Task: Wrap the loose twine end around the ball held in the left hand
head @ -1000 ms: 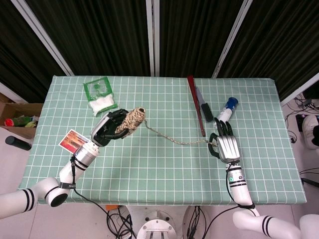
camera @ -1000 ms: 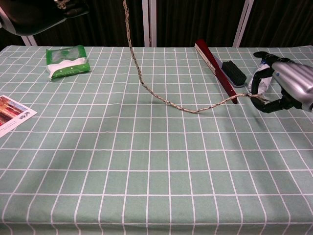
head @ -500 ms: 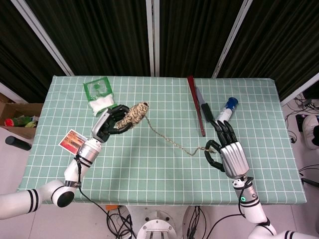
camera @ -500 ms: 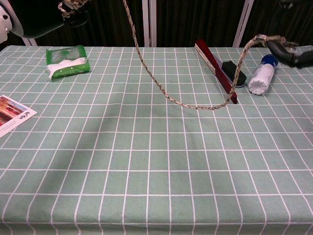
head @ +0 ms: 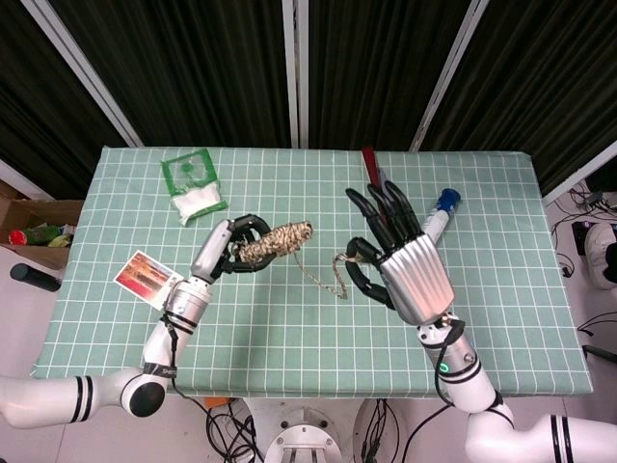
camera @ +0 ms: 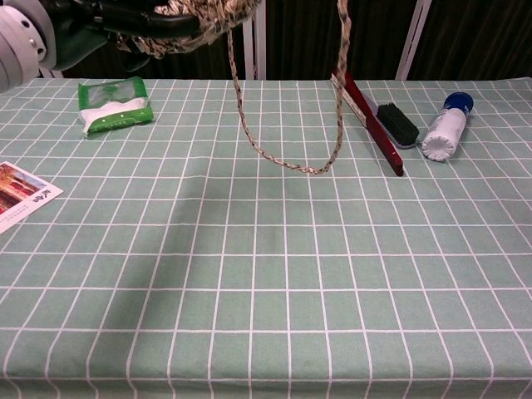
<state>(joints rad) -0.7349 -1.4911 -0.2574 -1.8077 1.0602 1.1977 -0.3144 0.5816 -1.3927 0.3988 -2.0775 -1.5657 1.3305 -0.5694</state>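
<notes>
The left hand [head: 234,247] grips a beige twine ball [head: 280,239] aloft; the right hand [head: 390,260], fingers mostly spread, pinches its loose twine end [head: 349,260]. A green-edged clear packet [head: 193,185] holds white contents; no writing is readable.

Your rough, fibrous tan twine ball [head: 275,240] sits in the left hand [head: 228,247], fingers matt black. Your right hand [head: 403,265] shows ribbed, satin silver metal. Green checked tablecloth [camera: 266,274]: matt woven cloth; green wipes packet [camera: 115,104]: glossy plastic.

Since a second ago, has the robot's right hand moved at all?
Yes. The right hand has lifted off the table and swung left, from beside the bottle past the red stick.
</notes>
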